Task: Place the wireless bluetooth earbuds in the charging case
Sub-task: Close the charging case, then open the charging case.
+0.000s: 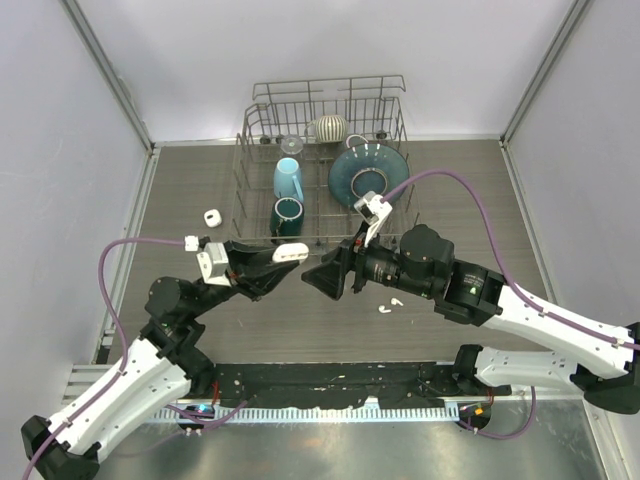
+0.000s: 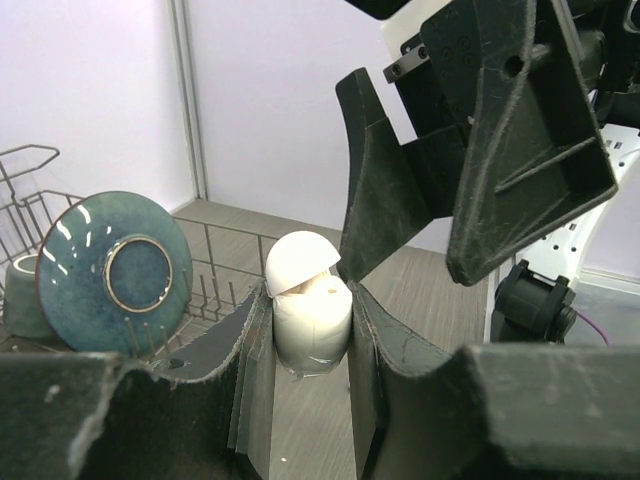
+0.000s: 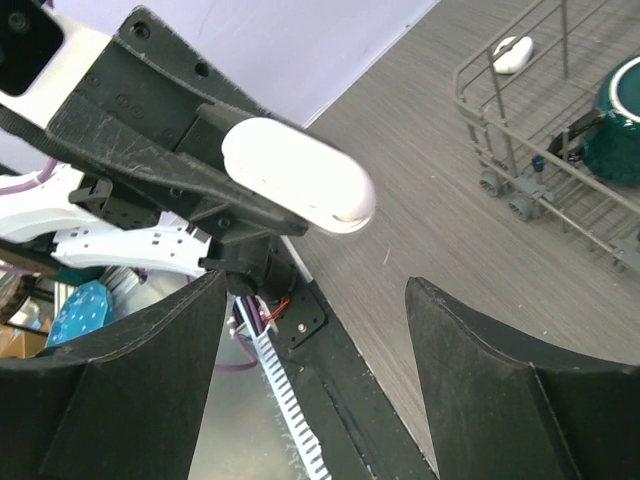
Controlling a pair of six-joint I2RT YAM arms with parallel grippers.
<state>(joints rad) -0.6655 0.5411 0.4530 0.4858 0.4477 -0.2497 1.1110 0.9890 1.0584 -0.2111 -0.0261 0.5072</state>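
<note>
Now your left gripper (image 1: 284, 262) clamps the charging case (image 1: 291, 253), your right gripper (image 1: 322, 273) gapes empty, so next open the case's lid with it.

charging case (image 2: 308, 300): base and sides hidden | earbuds (image 1: 386, 310): too small for detail

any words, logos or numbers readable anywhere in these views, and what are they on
No text can be read in any of the three views.
The charging case gripped by the left hand: plain white, no print showing.
The teal plate: glaze only, no lettering.
Any marks on the arms' housings are too small or blurred to read.
</note>
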